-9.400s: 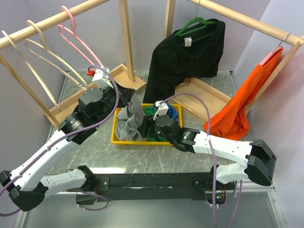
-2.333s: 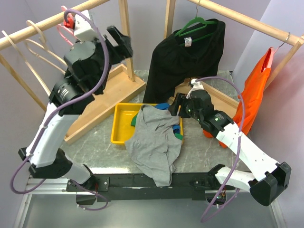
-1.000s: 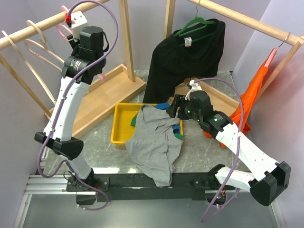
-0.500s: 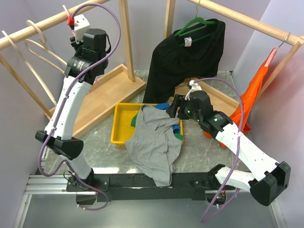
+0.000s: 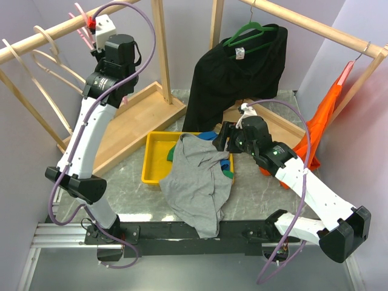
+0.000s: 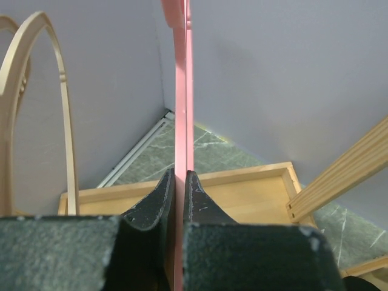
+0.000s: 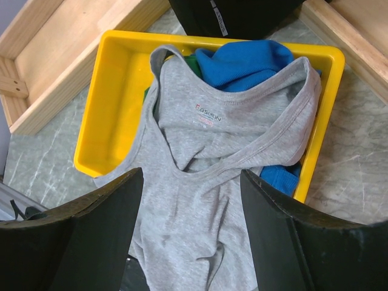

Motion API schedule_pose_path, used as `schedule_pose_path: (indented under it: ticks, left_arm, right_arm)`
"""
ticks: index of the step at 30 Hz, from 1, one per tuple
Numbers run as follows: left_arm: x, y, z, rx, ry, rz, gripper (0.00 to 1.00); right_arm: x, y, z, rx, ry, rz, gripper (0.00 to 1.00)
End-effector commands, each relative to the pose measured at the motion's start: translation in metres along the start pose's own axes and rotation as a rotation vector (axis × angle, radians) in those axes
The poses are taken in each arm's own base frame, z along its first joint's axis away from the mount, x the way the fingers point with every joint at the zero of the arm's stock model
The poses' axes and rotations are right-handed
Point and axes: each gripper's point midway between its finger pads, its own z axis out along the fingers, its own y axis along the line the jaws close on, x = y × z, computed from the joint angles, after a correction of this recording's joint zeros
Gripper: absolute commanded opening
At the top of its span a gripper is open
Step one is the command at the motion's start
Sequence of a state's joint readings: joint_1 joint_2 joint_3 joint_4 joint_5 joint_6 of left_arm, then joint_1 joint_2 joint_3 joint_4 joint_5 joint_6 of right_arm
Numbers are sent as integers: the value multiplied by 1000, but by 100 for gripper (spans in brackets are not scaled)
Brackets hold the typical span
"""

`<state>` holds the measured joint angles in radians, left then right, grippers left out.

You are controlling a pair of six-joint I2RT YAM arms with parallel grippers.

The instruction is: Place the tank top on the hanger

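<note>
The light-grey tank top lies spread from the yellow tray over the table's front edge; it fills the right wrist view, straps toward the tray. My right gripper hovers open and empty above its neckline. The pink hanger hangs on the left wooden rail. My left gripper is raised to it and shut on its thin pink bar, fingertips pressed on both sides.
Cream hangers hang left of the pink one on the rail. A black garment on a green hanger hangs at the back; an orange top at right. Blue and green clothes lie in the tray.
The left arm rose to the rail and closed on the pink hanger. The right arm moved aside and up a little, and the tank top was drawn partly out of the tray.
</note>
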<state>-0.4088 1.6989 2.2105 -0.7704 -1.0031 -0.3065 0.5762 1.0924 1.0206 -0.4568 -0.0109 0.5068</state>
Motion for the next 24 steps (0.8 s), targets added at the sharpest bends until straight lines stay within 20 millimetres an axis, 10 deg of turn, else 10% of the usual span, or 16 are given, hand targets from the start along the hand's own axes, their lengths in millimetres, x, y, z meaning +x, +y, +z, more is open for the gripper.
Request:
schedule_pose_path:
  ticks: [1,14,24]
  left_arm:
    - [-50,2,-25,58,-114,-77,1]
    - [-37,-23,-79,250,-106,-38,1]
    - [-4,-49,-156,755,4,-104,1]
  right_arm:
    - [-12,8,-5,-15,-33,-17,73]
    - [-13,4,3,18,-33,-20,73]
    - [-15,-11,-1,89,-69,-18,73]
